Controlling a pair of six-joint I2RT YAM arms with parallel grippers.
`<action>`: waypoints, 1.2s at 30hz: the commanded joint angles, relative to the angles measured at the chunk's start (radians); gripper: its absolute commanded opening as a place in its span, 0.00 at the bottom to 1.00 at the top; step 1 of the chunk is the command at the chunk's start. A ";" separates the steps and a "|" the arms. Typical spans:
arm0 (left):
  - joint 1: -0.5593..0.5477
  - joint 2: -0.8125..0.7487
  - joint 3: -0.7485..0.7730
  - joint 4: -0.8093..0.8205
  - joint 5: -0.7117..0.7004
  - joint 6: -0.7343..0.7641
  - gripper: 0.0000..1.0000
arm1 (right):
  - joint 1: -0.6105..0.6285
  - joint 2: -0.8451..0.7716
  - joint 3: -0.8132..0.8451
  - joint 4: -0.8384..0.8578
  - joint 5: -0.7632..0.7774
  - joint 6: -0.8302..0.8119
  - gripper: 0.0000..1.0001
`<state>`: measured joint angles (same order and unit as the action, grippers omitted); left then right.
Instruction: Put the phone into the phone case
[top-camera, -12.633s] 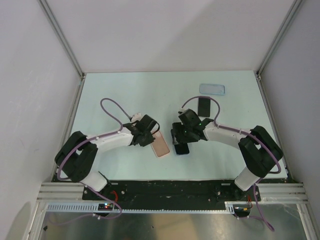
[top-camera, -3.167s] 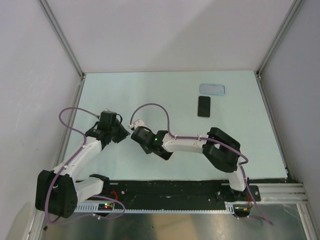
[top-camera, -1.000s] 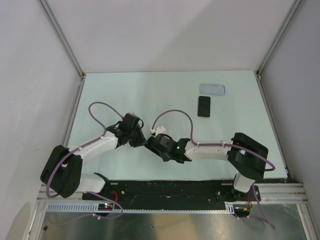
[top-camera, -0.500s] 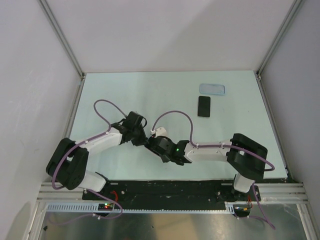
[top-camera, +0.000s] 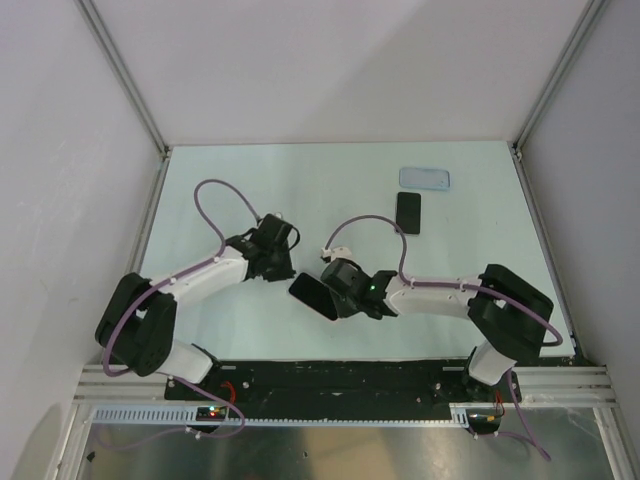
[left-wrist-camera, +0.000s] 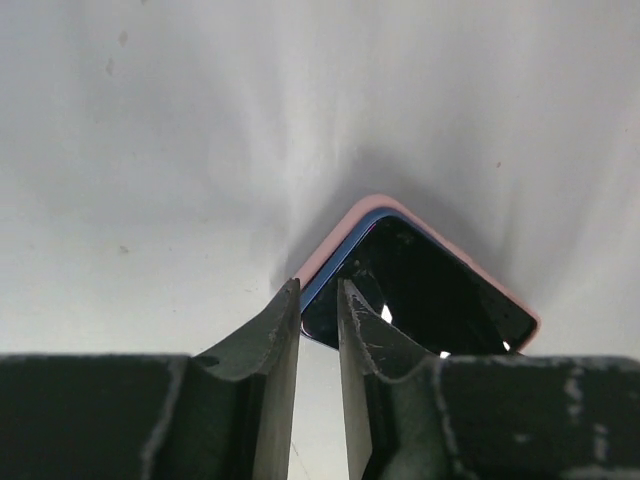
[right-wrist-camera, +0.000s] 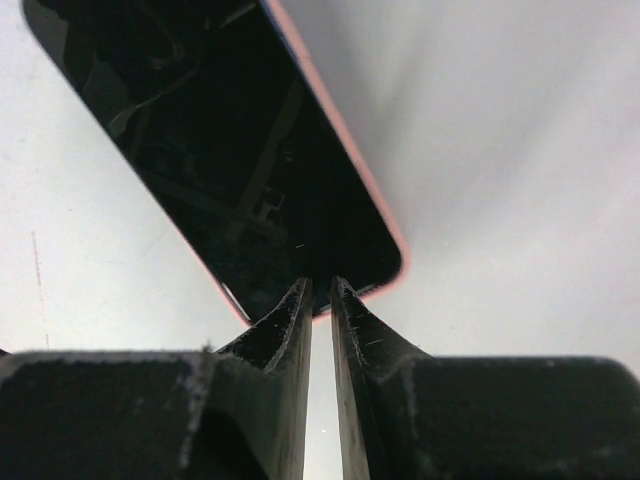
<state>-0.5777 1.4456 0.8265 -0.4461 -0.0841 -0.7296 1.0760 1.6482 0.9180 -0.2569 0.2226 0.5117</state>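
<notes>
The table (top-camera: 240, 180) is a pale, mint-tinted sheet, bare and matt, with a few faint specks that show up close. It is boxed in by plain white walls (top-camera: 330, 70) and by aluminium posts (top-camera: 125, 75) that slant up from its far corners. Over on the far right lies the phone (top-camera: 407, 212), flat with its dark face up. Just beyond it the phone case (top-camera: 424, 178) lies crosswise, with a thin strip of table between them, and both are well away from the arms. Nearer the front, about mid-table, a pink-rimmed slab (top-camera: 313, 297) sits glossy side up between the two arms. The left gripper (left-wrist-camera: 318, 292) has its fingers drawn almost together, only a slit between them, and one corner of the slab is right at their tips. The right gripper (right-wrist-camera: 320, 287) is just as narrow, meeting the slab's short end. I cannot tell whether either one actually nips the rim. Purple cables (top-camera: 212, 190) loop above both arms.
</notes>
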 joint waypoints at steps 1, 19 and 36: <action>-0.006 -0.024 0.111 -0.085 -0.096 0.179 0.28 | -0.038 -0.060 -0.033 -0.068 -0.036 0.039 0.18; -0.044 0.134 0.190 -0.101 0.059 0.383 0.32 | -0.142 -0.245 -0.161 -0.019 -0.152 0.220 0.35; -0.076 0.172 0.136 -0.030 0.107 0.324 0.27 | -0.209 -0.086 -0.165 0.144 -0.266 0.277 0.33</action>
<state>-0.6392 1.6192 0.9760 -0.5289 -0.0326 -0.3840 0.8890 1.5414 0.7536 -0.1802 -0.0189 0.7658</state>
